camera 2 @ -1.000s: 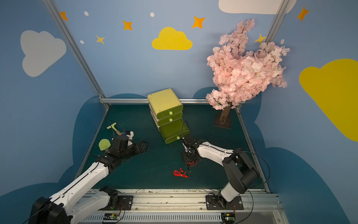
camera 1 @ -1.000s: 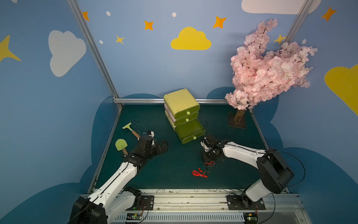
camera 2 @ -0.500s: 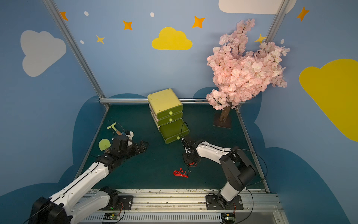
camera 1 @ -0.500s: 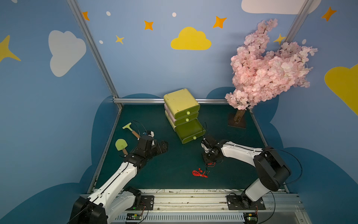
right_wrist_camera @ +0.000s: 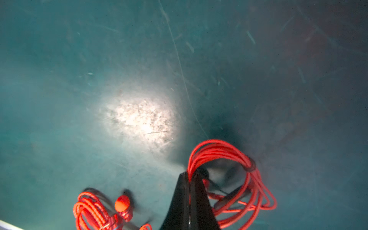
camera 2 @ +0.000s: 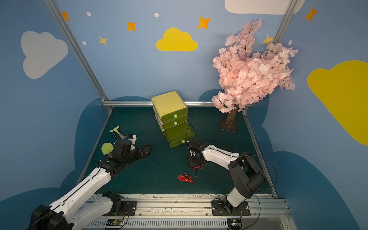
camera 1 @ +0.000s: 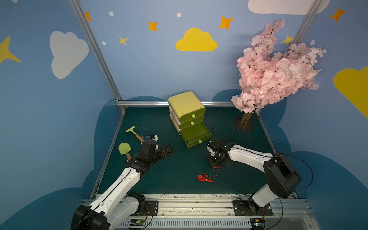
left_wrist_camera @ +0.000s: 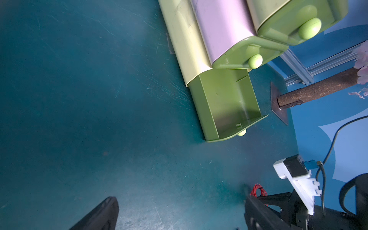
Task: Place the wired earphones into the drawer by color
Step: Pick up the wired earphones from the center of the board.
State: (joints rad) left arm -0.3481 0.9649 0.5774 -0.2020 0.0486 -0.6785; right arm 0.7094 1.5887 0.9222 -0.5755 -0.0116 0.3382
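At left, the left gripper (camera 1: 166,151) has its jaws spread wide, holding nothing. In the middle, a green drawer cabinet (camera 1: 187,105) stands with its bottom drawer (camera 1: 194,132) pulled out. One bundle of red earphones (camera 1: 205,177) lies on the green mat (camera 1: 179,169) in front. Just beside it, the right gripper (right_wrist_camera: 188,177) is clamped on a second red bundle (right_wrist_camera: 219,147).

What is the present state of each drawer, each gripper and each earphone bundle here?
Top drawer: closed.
Middle drawer: closed.
Bottom drawer: pulled out, nothing visible inside.
Left gripper: open, empty.
Right gripper: shut on the held red earphones.
Loose red earphones: coiled, lying on the table.
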